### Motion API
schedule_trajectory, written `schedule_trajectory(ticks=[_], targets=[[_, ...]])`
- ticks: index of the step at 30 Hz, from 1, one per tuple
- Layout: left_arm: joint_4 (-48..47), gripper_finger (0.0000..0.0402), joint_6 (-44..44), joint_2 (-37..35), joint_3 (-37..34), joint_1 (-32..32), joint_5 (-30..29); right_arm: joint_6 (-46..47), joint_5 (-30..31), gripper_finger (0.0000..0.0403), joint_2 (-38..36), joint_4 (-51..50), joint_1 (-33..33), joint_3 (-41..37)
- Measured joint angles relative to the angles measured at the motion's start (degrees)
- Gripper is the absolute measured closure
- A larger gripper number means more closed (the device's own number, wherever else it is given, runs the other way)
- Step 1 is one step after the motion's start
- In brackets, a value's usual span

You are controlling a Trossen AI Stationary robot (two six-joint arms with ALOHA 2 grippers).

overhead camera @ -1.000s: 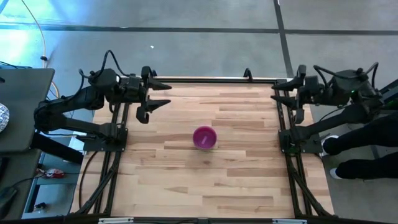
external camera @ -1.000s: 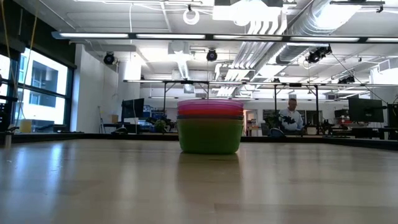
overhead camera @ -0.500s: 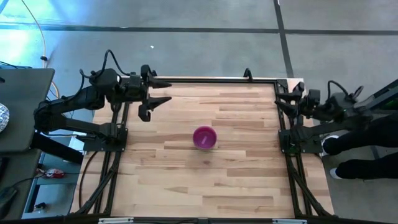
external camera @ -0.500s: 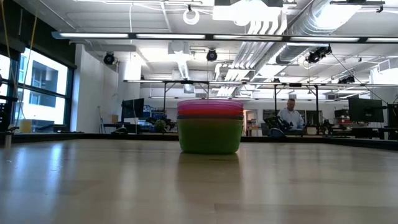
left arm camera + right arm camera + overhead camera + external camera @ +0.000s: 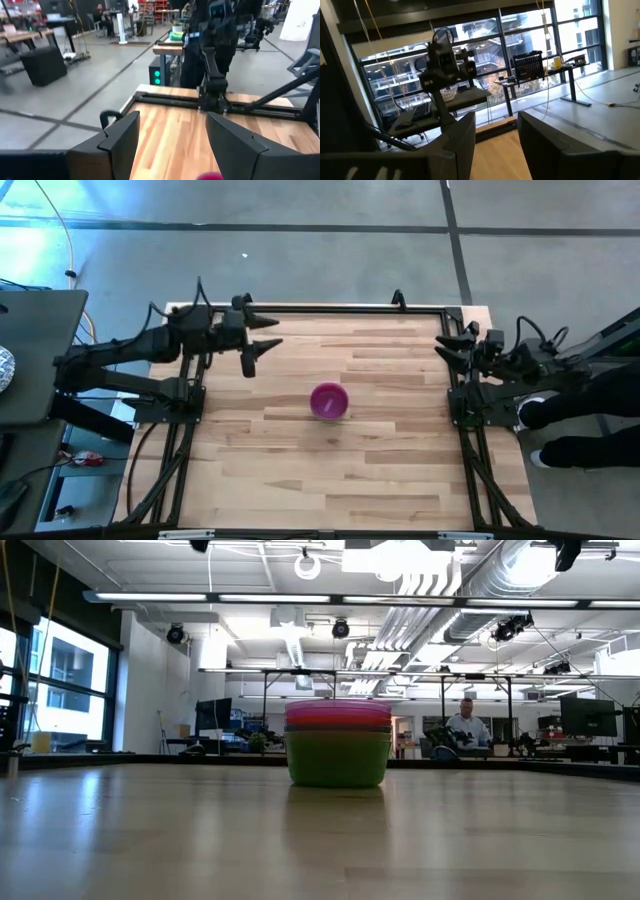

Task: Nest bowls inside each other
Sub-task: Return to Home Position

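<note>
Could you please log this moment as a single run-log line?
bowls: nested, one stack, mid-table | left gripper: open, empty, by left edge | right gripper: open, empty, by right edge

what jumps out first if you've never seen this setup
The stack of bowls stands alone in the middle of the table. From table height, the green bowl is at the bottom with pink and purple rims above it. The left gripper and right gripper hang open and empty near the table's left and right edges, well clear of the stack.
</note>
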Motion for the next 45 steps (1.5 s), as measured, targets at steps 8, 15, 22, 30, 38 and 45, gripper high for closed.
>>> schedule_trajectory(ticks=[8, 15, 22, 30, 38, 45], targets=[[13.2, 0.0186, -5.9, -4.2, -15.7, 0.0, 1.2, 3.9, -1.1, 0.0263, 1.1, -0.8, 0.0, 0.0], [16.5, 0.0186, -7.5, -9.4, -23.9, 0.1, -3.0, 7.0, -1.5, 0.0263, 3.2, -3.9, 0.0, 0.0], [21.4, 0.0186, -10.9, -12.6, -31.3, 0.2, -3.8, 8.3, -1.6, 0.0263, 4.9, -5.5, 0.0, 0.0], [30.7, 0.0186, -13.7, -12.6, -39.4, 0.2, -4.3, 9.4, -1.8, 0.0263, 4.9, -7.6, 0.0, 0.0], [31.6, 0.0186, -12.4, -12.6, -44.5, 0.2, -8.1, 9.9, -1.8, 0.0263, 4.9, -8.8, 0.0, 0.0], [31.8, 0.0186, -9.3, -8.8, -46.4, 0.2, -8.1, 9.1, -0.6, 0.0263, 4.9, -9.2, 0.0, 0.0]])
